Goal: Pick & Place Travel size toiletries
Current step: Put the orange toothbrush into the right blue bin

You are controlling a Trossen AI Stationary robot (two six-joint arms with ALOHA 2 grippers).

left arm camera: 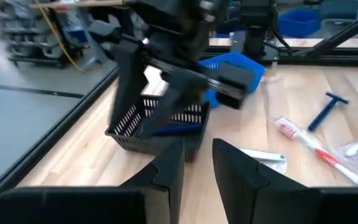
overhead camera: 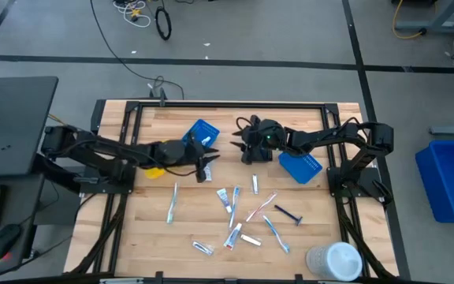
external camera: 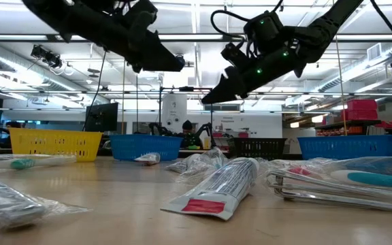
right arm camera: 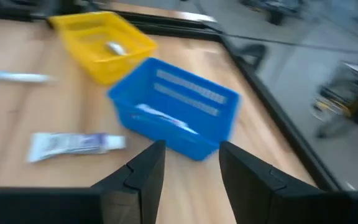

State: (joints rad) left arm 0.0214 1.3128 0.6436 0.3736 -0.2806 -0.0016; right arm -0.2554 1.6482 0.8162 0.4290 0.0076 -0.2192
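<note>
The travel size toiletries, tubes (overhead camera: 227, 197), toothbrushes (overhead camera: 172, 202) and a dark razor (overhead camera: 288, 213), lie scattered on the near half of the wooden table (overhead camera: 132, 229). My left gripper (left arm camera: 197, 155) hangs slightly open above the table between the yellow bin (overhead camera: 154, 170) and the tubes, with nothing between its fingers. My right gripper (right arm camera: 191, 155) is open and empty too. It hangs in the air over the black bin (left arm camera: 157, 127), pointing toward the left blue bin (right arm camera: 173, 115). In the low view both grippers, left (external camera: 177, 64) and right (external camera: 211, 97), are well clear of the tabletop.
A second blue bin (overhead camera: 299, 166) stands at the right, under my right arm. The yellow bin (right arm camera: 101, 37) and the left blue bin each hold an item. A large white round container (overhead camera: 333, 259) stands at the near right corner. A tube (right arm camera: 73, 144) lies beside the left blue bin.
</note>
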